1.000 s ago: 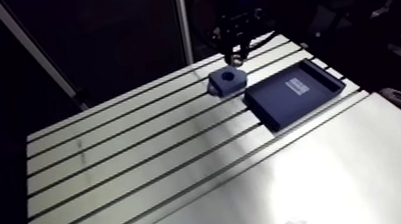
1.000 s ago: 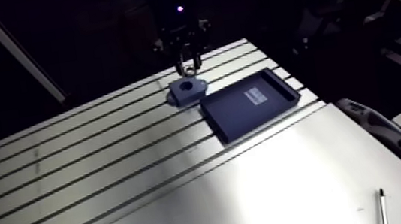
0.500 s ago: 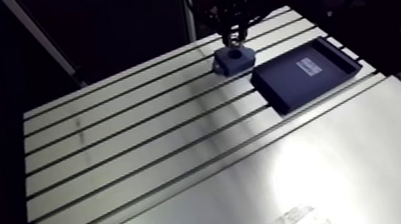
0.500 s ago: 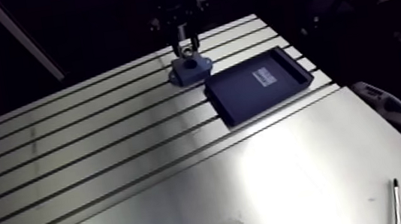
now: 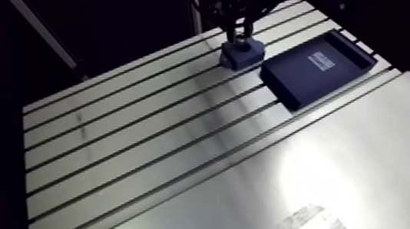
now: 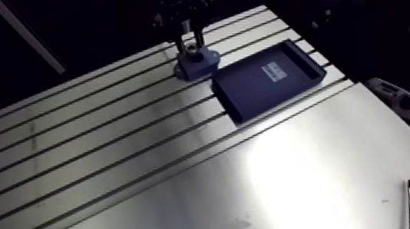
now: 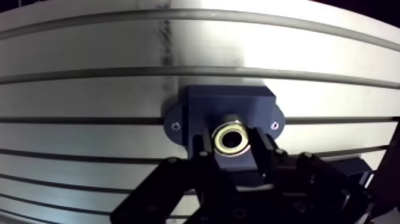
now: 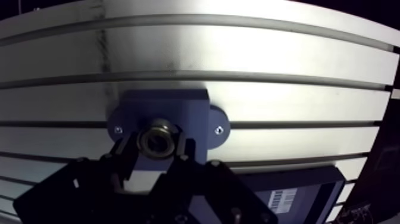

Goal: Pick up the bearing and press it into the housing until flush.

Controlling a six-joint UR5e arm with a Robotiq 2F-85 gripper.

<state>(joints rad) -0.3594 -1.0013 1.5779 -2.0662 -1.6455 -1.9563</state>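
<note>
At the upper middle of the arm view, my gripper (image 5: 241, 38) now stands right down on the housing (image 5: 241, 57), where a moment ago there was a clear gap between the two. The whole picture has shifted as well, so part of that is the camera riding along with me. The housing keeps its place just beside the dark tray (image 5: 318, 69) on the table (image 5: 144, 156).

In the wrist view my fingers are clamped on the bearing (image 7: 231, 138), one on each side of the ring, and the ring hangs over the middle of the housing block, covering its bore. I cannot tell whether it has entered the bore or only rests at the mouth.

I judge the approach done and the pressing begun or about to begin. It is not yet flush, since the ring's rim stands proud between my fingers.
</note>
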